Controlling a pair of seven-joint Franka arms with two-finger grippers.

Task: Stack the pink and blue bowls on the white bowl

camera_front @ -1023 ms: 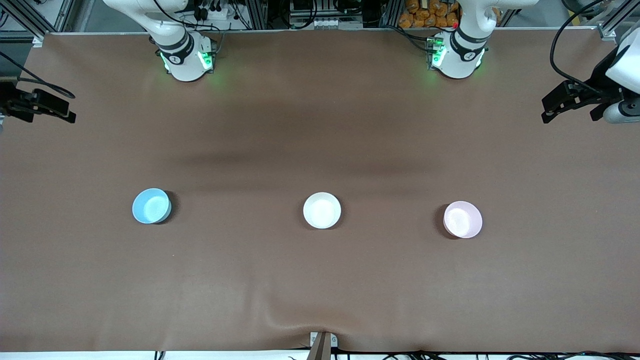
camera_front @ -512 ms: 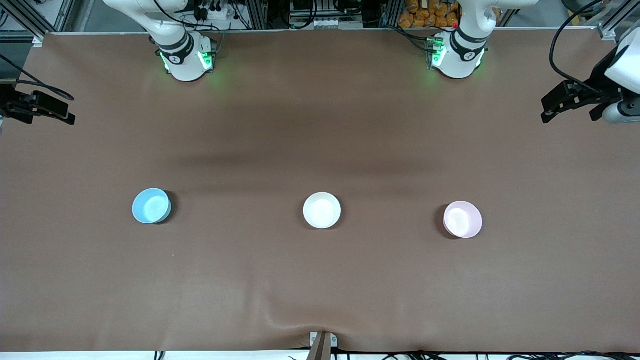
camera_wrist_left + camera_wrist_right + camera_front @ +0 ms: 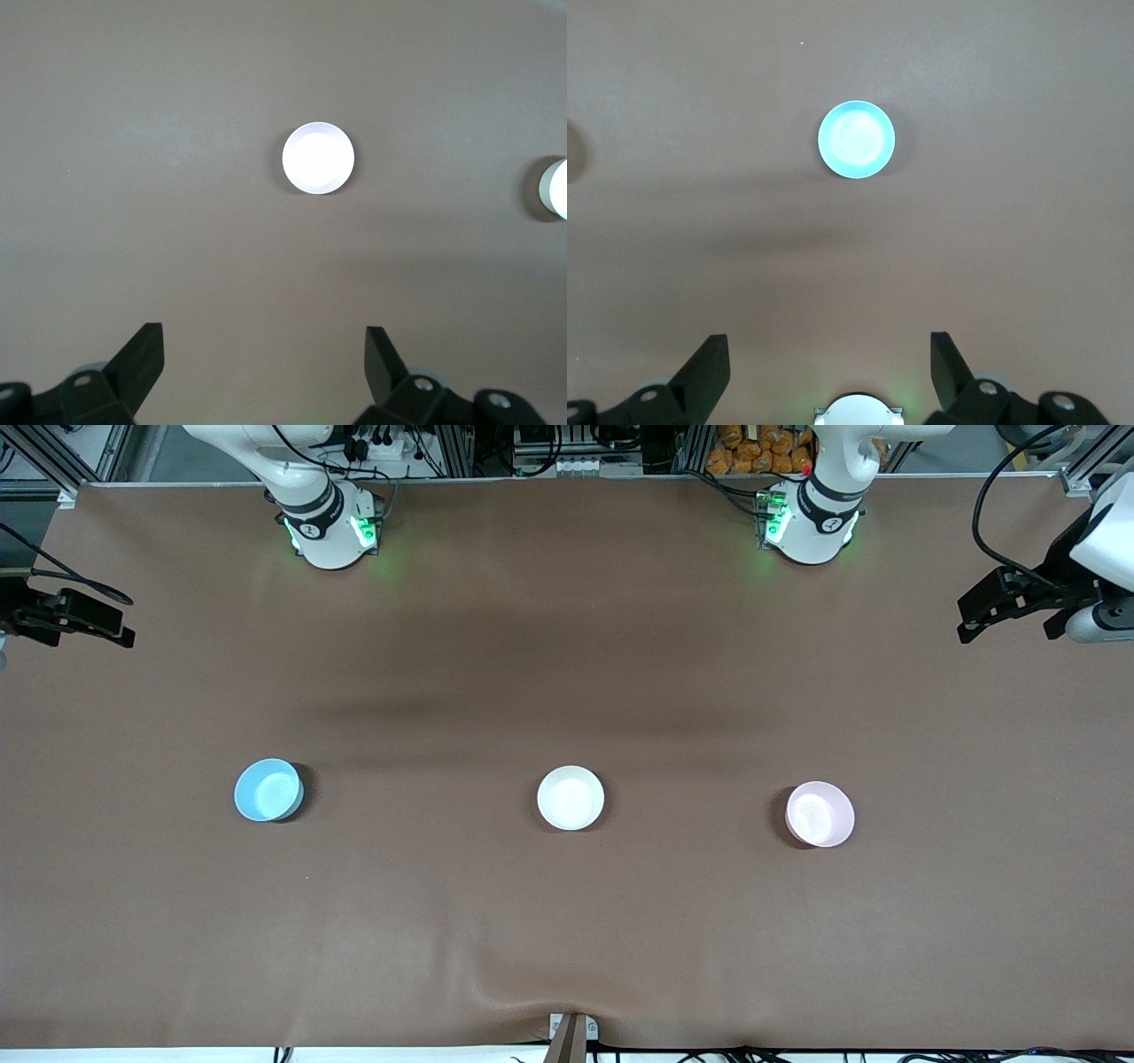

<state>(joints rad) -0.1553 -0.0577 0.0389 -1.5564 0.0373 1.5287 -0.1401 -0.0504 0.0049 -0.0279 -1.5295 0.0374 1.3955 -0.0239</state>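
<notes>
I log three upright bowls, well apart on the brown table cover point(image 3: 567, 646): blue bowl point(image 3: 267, 789), white bowl point(image 3: 570, 798) between, pink bowl point(image 3: 820, 814). Left gripper point(image 3: 997, 608) and right gripper point(image 3: 80, 620), each spread wide, hang over the cover's ends.
</notes>
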